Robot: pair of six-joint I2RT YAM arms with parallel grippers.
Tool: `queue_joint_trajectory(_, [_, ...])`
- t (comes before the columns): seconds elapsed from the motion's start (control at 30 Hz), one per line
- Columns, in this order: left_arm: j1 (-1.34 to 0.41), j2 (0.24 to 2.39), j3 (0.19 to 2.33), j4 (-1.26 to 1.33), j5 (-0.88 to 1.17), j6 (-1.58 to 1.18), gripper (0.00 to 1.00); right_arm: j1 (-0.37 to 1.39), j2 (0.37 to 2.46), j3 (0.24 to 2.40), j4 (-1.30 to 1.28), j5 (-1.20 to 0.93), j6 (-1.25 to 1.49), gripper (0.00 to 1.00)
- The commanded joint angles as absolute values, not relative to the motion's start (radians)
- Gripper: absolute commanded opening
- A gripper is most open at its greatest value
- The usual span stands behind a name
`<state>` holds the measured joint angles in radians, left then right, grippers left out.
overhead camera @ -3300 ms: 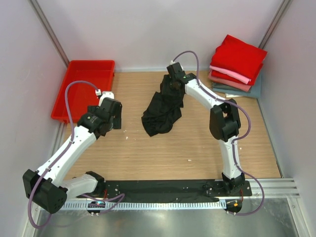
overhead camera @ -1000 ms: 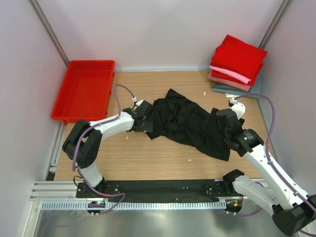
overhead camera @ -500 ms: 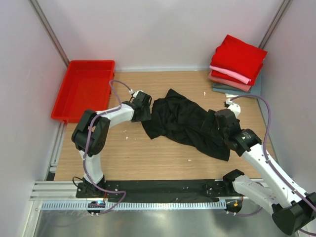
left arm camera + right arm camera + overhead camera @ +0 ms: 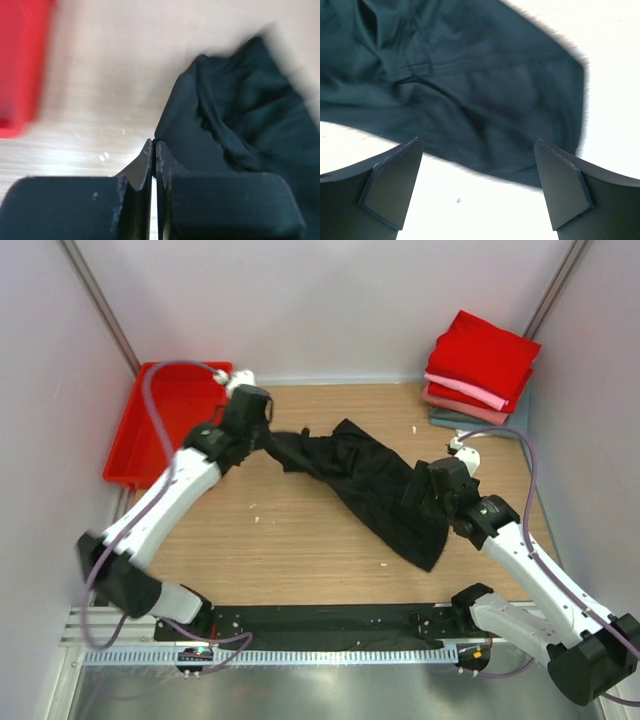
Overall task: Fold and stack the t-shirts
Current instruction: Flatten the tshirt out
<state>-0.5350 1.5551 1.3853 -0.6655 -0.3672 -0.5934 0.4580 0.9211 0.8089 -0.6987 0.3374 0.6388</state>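
- Swung back and leftward since half a second ago: left gripper [image 4: 265, 435], now beside the red tray [image 4: 130, 445], with the black t-shirt [image 4: 370, 480] dragged along.
- From the left wrist: jaws pressed together, pinching an edge of that shirt; pinch itself hidden from overhead.
- Stretched diagonally across the middle of the bench [image 4: 300, 540], still crumpled.
- Over its right part: right gripper [image 4: 428, 485], jaws spread wide, gripping nothing, plain only from the right wrist.
- Far right corner: folded t-shirts [image 4: 480, 370], stacked.

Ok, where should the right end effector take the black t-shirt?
Grip the black t-shirt at its loose near-right corner, coming down from above. The left end effector pinches the far-left end, so the cloth lies stretched diagonally, and that corner lies flat with its edge exposed.
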Motion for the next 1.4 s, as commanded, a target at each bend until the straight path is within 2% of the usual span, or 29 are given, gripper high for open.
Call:
queue_joint_trajectory(0.0, [-0.532, 1.303, 1.5, -0.917, -0.56, -0.561, 0.0, 0.457, 0.939, 0.833, -0.637, 0.336, 0.637, 1.0])
queue_joint_trajectory(0.07, [-0.532, 1.182, 1.454, -0.968, -0.572, -0.571, 0.03, 0.457, 0.956, 0.821, -0.623, 0.325, 0.646, 1.0])
queue_joint_trajectory(0.1, [-0.532, 1.146, 1.422, -0.969, -0.566, -0.568, 0.12, 0.457, 0.971, 0.813, -0.617, 0.295, 0.652, 1.0])
queue_joint_trajectory(0.13, [-0.532, 1.079, 1.348, -0.968, -0.557, -0.558, 0.18, 0.457, 0.98, 0.795, -0.592, 0.278, 0.655, 1.0])
queue_joint_trajectory(0.2, [-0.532, 1.037, 1.267, -0.956, -0.529, -0.534, 0.27, 0.457, 0.999, 0.769, -0.56, 0.235, 0.669, 0.98])
queue_joint_trajectory(0.23, [-0.532, 1.026, 1.19, -0.947, -0.525, -0.525, 0.28, 0.457, 1.023, 0.756, -0.525, 0.18, 0.67, 0.95])
queue_joint_trajectory(0.3, [-0.531, 1.015, 1.125, -0.922, -0.505, -0.505, 0.27, 0.457, 1.054, 0.718, -0.474, 0.111, 0.675, 0.9])
queue_joint_trajectory(0.4, [-0.532, 1.028, 1.048, -0.888, -0.47, -0.491, 0.2, 0.48, 1.124, 0.68, -0.35, -0.063, 0.683, 0.81])
queue_joint_trajectory(0.47, [-0.532, 1.029, 1.029, -0.865, -0.456, -0.48, 0.18, 0.521, 1.193, 0.698, -0.292, -0.095, 0.684, 0.8])
queue_joint_trajectory(0.6, [-0.529, 1.016, 1.023, -0.851, -0.465, -0.465, 0.11, 0.676, 1.33, 0.813, -0.313, 0.042, 0.655, 0.81])
queue_joint_trajectory(0.7, [-0.529, 1.006, 1.006, -0.853, -0.466, -0.468, 0.13, 0.71, 1.434, 0.893, -0.328, 0.08, 0.649, 0.81])
queue_joint_trajectory(0.77, [-0.529, 1.006, 1.002, -0.861, -0.462, -0.483, 0.2, 0.722, 1.474, 0.934, -0.325, 0.089, 0.649, 0.81])
queue_joint_trajectory(0.8, [-0.529, 1.009, 1.002, -0.862, -0.459, -0.492, 0.37, 0.723, 1.505, 0.948, -0.327, 0.098, 0.647, 0.83])
queue_joint_trajectory(0.9, [-0.529, 1.017, 1.015, -0.877, -0.451, -0.525, 0.65, 0.723, 1.584, 1.02, -0.345, 0.174, 0.615, 0.88])
queue_joint_trajectory(1.03, [-0.528, 1.022, 1.006, -0.873, -0.463, -0.532, 0.72, 0.721, 1.725, 1.202, -0.399, 0.239, 0.534, 0.89])
queue_joint_trajectory(1.37, [-0.519, 1.054, 1.005, -0.893, -0.517, -0.551, 0.73, 0.713, 2.034, 1.613, -0.497, 0.251, 0.442, 0.89])
